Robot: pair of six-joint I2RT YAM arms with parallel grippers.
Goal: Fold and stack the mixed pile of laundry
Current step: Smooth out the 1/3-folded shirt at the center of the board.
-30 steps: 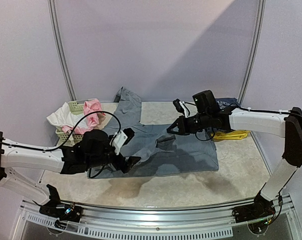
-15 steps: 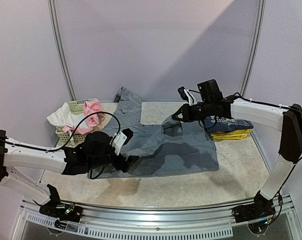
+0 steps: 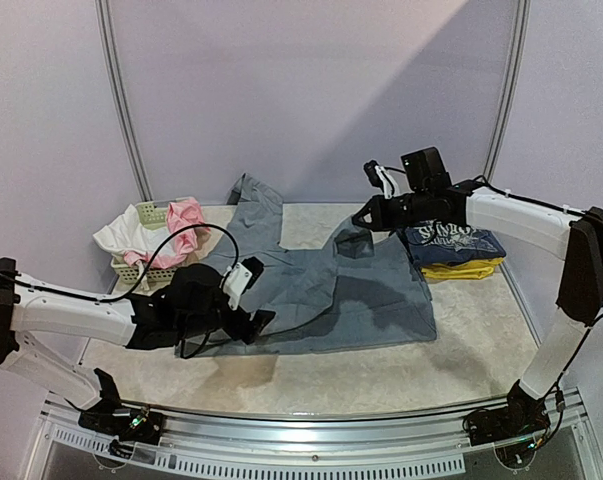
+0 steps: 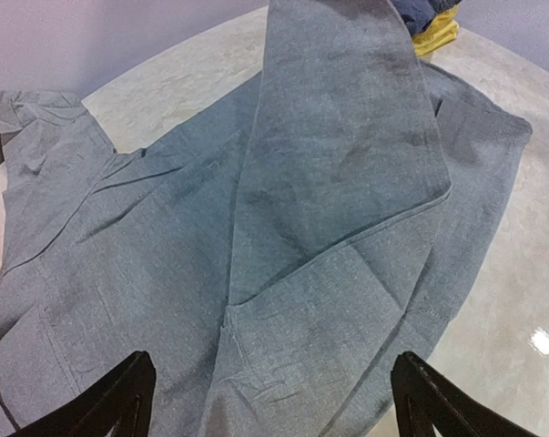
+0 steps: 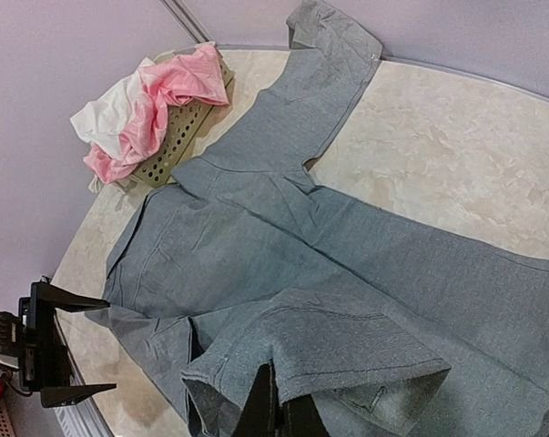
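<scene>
A large grey shirt lies spread across the middle of the table. My right gripper [image 3: 360, 221] is shut on one edge of it and holds that flap up above the rest [image 5: 347, 355]. In the right wrist view its fingers [image 5: 276, 411] pinch the hemmed grey edge. My left gripper [image 3: 258, 296] hangs open low over the shirt's near left part, with only flat grey cloth [image 4: 301, 228] between its fingertips [image 4: 119, 401]. Pink pieces [image 3: 186, 222] and white pieces [image 3: 119, 236] spill out of the basket.
A pale-green lattice basket [image 3: 147, 213] stands at the back left. At the back right, a folded navy printed tee [image 3: 451, 240] rests on a yellow piece [image 3: 463, 268]. Curved rails and the purple wall close off the table's far side.
My right gripper has risen and drawn back to the right, pulling the shirt's edge up with it. The left gripper has stayed nearly in place, still open.
</scene>
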